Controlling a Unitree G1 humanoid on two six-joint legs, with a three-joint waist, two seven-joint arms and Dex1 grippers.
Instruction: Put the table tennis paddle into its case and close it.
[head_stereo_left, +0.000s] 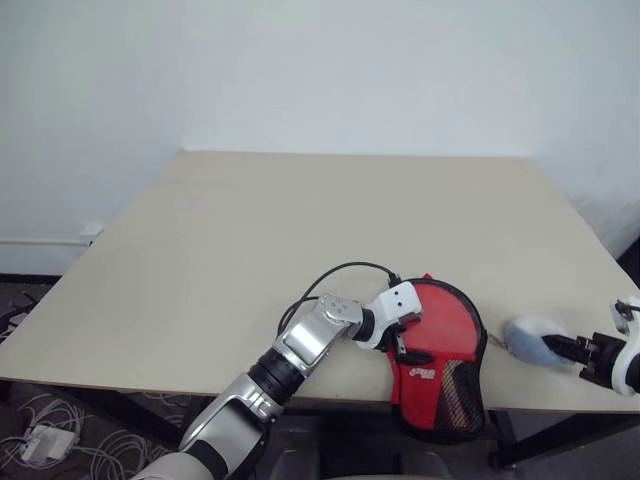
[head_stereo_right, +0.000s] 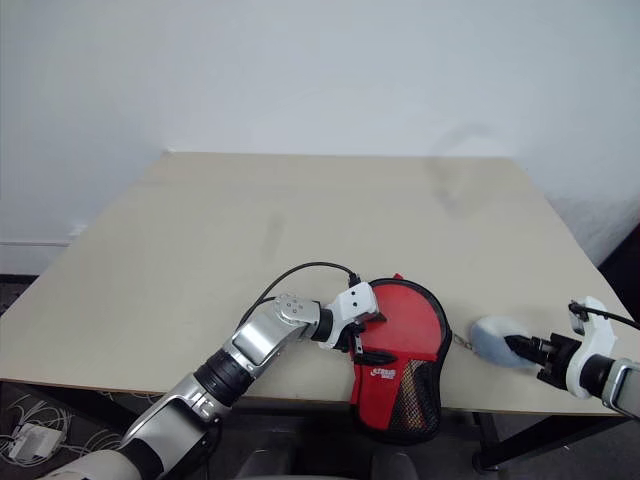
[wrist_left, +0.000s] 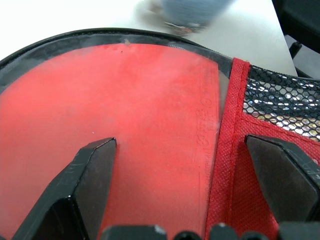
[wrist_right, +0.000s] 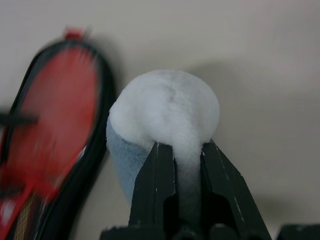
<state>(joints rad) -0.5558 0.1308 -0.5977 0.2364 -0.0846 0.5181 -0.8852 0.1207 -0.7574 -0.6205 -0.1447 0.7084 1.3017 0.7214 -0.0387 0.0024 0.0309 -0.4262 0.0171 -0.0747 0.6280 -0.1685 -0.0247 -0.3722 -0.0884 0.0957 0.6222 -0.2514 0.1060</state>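
The case (head_stereo_left: 440, 365) lies at the near edge of the table (head_stereo_left: 300, 250), its narrow end with the black mesh patch hanging a little over that edge, its red front lying flat with a clear window over the round part. Inside it the paddle (wrist_left: 125, 125) shows its smooth red rubber face, ringed by the black zipper rim (the handle cannot be made out). The left gripper (head_stereo_left: 402, 340) reaches in from the robot's left and sits right over the case, its two black fingers (wrist_left: 90, 175) spread wide — one above the red rubber, the other above the red fabric flap beside the mesh; whether they touch the surface cannot be told. Near the case on its right side, at the table's front right part, lies a small pale grey-blue lump (head_stereo_left: 535, 340) of soft fluffy stuff. The right gripper (head_stereo_right: 535, 350) has its fingers pressed together on the near end of that lump, pinching it — the white fuzz bulges out above the fingertips.
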